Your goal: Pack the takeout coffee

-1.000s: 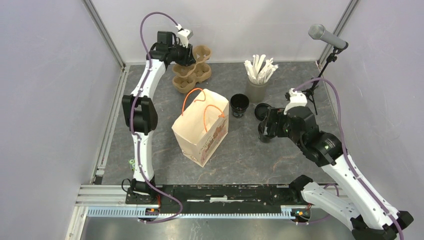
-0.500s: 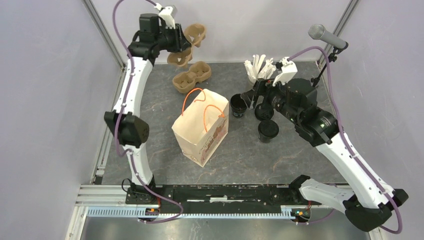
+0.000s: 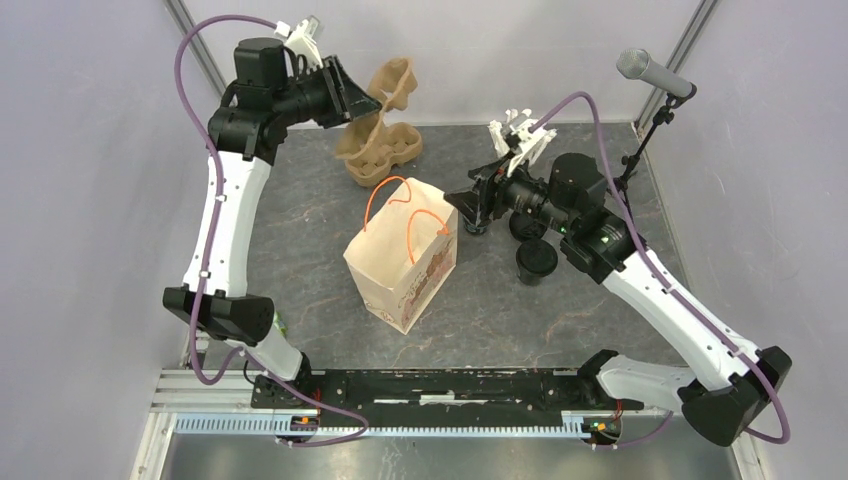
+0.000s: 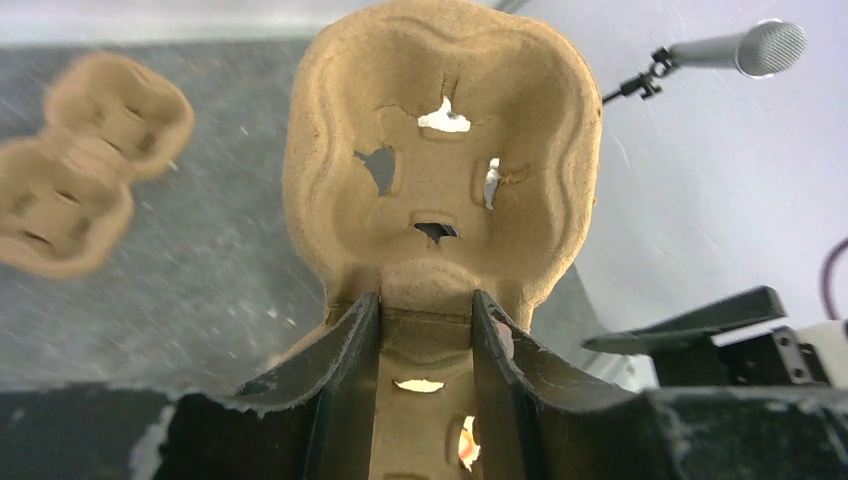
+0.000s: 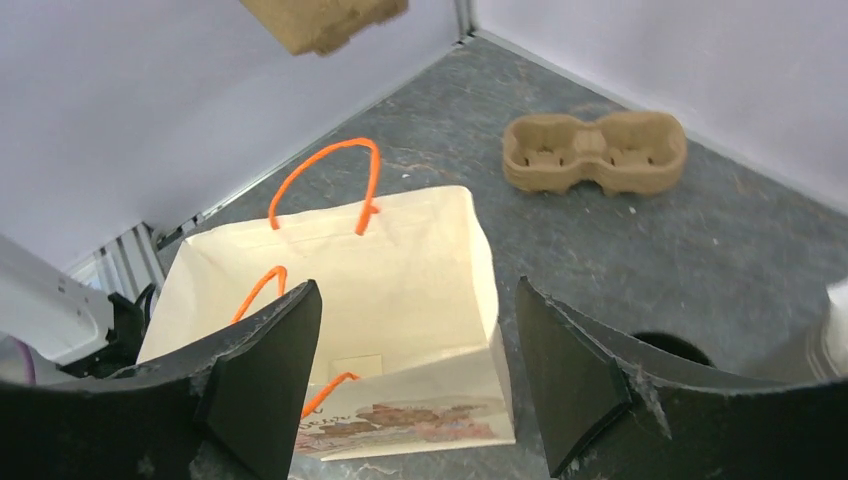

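Observation:
A small black lidded cup stands on the table right of the paper bag. A loose black lid lies just behind it, partly under my right arm. My right gripper is open and empty, hovering at the bag's right edge over a second black cup that is mostly hidden; its dark rim shows in the right wrist view beside the open gripper and the bag's open mouth. My left gripper is shut on a brown pulp carrier, held high at the back; it also shows in the left wrist view.
A second pulp carrier lies on the table behind the bag, also in the wrist views. A grey cup of white sticks stands behind my right arm. A microphone on a stand is at the back right.
My left arm has raised the pulp carrier higher and tilted it. My right gripper has swung left from the lidded cup to the bag's right edge, staying open.

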